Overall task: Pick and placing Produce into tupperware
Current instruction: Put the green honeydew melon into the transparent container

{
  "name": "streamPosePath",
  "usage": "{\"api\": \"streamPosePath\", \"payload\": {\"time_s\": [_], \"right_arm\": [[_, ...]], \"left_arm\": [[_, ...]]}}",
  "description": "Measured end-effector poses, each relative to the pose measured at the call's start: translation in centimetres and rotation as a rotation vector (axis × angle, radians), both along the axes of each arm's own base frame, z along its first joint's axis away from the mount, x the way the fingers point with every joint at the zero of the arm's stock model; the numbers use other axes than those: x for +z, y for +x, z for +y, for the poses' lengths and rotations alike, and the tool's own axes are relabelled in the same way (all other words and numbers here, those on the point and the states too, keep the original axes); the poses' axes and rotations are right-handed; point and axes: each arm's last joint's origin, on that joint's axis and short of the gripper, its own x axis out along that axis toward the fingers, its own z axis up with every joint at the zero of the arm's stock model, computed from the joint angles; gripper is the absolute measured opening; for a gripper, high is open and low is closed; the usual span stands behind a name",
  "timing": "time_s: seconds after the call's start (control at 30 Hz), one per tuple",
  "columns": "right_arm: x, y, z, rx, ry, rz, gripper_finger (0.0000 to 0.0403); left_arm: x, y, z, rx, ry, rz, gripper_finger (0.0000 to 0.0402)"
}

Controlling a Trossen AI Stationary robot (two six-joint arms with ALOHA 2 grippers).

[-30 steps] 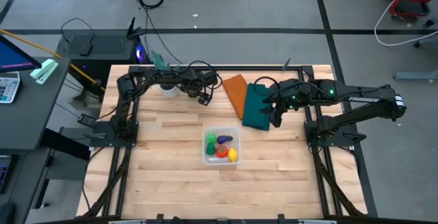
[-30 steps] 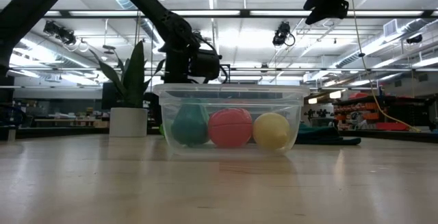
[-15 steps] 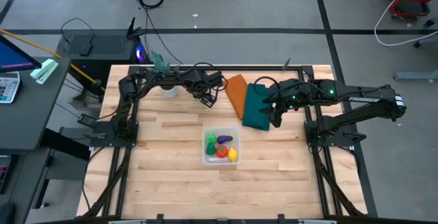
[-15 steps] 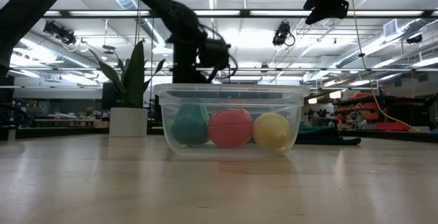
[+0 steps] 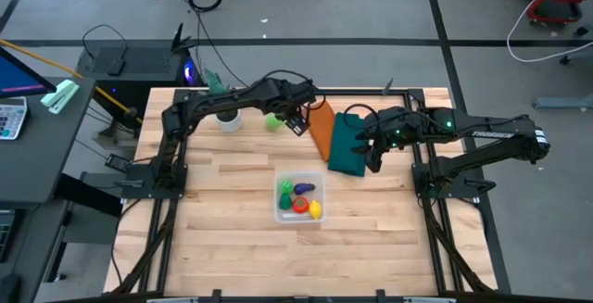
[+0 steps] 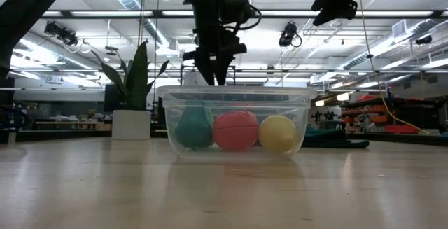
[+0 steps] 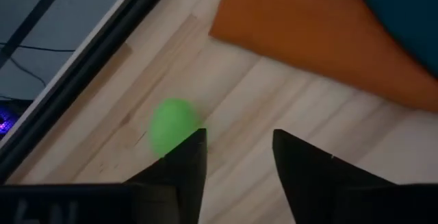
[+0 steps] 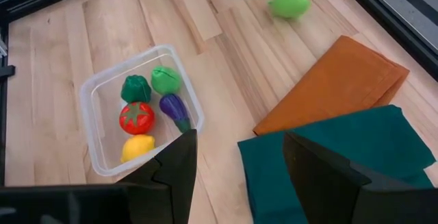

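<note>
Nowhere legible writing; left hand [image 5: 298, 123] hovers spread beside green produce [image 5: 273, 120], right hand [image 5: 372, 162] spread.

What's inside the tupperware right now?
The tupperware holds five pieces: dark green, light green, purple eggplant, red tomato and yellow lemon. Nothing looks covered. Another light green piece lies outside, by the left gripper.

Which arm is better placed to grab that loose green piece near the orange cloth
Left. The left gripper hangs open right beside the green piece, while the right gripper sits over the dark green cloth, with the orange cloth between it and the piece.
</note>
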Motion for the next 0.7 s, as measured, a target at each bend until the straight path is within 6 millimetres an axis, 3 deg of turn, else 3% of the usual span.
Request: {"api": "streamPosePath", "payload": {"time_s": [0.17,0.33,0.47,0.7], "right_arm": [[0.0,0.0,0.0,0.004,-0.004,0.001,0.0178],[0.0,0.0,0.0,0.008,-0.008,0.001,0.0178],[0.0,0.0,0.0,0.009,-0.010,0.002,0.0178],[0.0,0.0,0.0,0.006,-0.007,0.001,0.0178]], "left_arm": [[0.0,-0.4,0.4,0.006,-0.006,0.023,0.0146],[0.0,-0.9,1.1,0.002,0.012,0.064,0.0142],[-0.1,-1.5,2.5,-0.009,0.014,0.082,0.0170],[-0.2,-2.1,3.8,-0.087,0.010,0.121,0.0252]]}}
